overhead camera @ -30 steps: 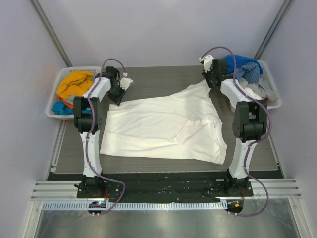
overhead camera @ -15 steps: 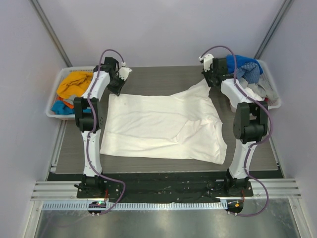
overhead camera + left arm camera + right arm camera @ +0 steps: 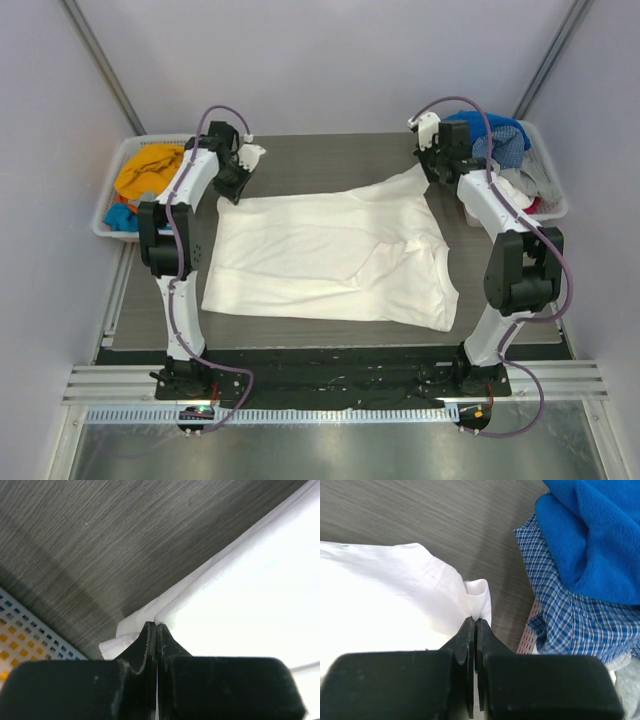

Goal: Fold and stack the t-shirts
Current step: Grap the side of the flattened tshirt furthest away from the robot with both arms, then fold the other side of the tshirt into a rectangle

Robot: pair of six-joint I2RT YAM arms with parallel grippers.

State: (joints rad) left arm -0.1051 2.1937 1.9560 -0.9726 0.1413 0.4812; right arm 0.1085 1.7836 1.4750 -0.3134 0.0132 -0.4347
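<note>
Left end effector (image 3: 153,626), pinching a corner of the white t-shirt (image 3: 330,255), is pulling it toward the front; right end effector (image 3: 474,621) is gripping the other. Shirt is flattening for folding.

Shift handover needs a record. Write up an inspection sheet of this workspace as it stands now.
Surface: dark wood-grain table, largely covered by cloth.
Job's things: white t-shirt spread flat, creased toward its right side; orange shirt in the left basket; blue shirt and blue-checked shirt piled at the right basket.
Clutter: nothing seen.
Grippers: left gripper shut on the white t-shirt's far left corner; right gripper shut on its far right corner.
Cables: purple cables loop above both wrists, off the cloth.
Surroundings: pale walls; metal rail along the near edge.
</note>
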